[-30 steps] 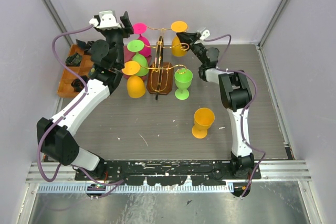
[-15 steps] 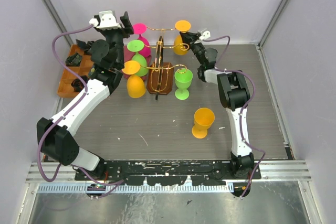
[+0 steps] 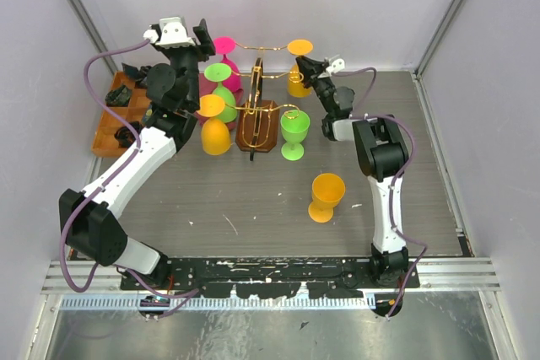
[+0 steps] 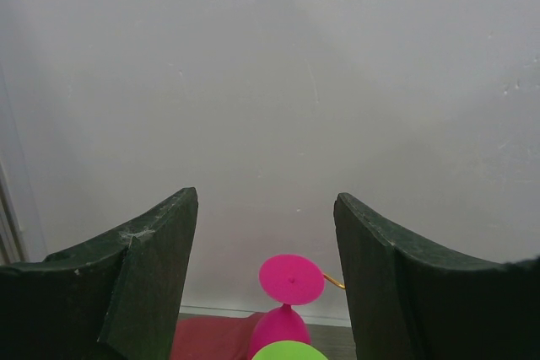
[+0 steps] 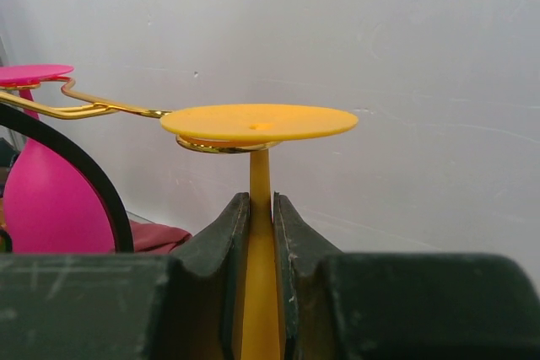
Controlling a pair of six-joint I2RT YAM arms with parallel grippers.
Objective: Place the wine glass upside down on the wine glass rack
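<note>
Hanging is all but complete: the orange wine glass (image 5: pixel 259 121) sits inverted at the far right scroll of the wine glass rack (image 3: pixel 257 126). Its flat foot rests on top of the gold wire loop and its stem drops through it. In the overhead view the bowl hangs below the arm, clear of the table (image 3: pixel 253 200).

The right gripper (image 5: pixel 260 233) is clamped on the stem just under the foot, both fingers pressed flat against it. Release has not yet taken place. What remains, in my judgement, is to part the fingers and draw the arm back without dragging the stem out of the loop.

The left gripper (image 4: pixel 266 208) stands with its fingers spread and nothing between them, raised near the far left of the rack. A pink goblet (image 4: pixel 290 280) hangs beyond it.

Condition of the glass: opaque orange, thin straight stem, foot level on the wire (no tilt visible from the wrist view). No damage noted.

A second orange goblet (image 3: pixel 325 196) stands upright on the table, well apart from the rack.
</note>
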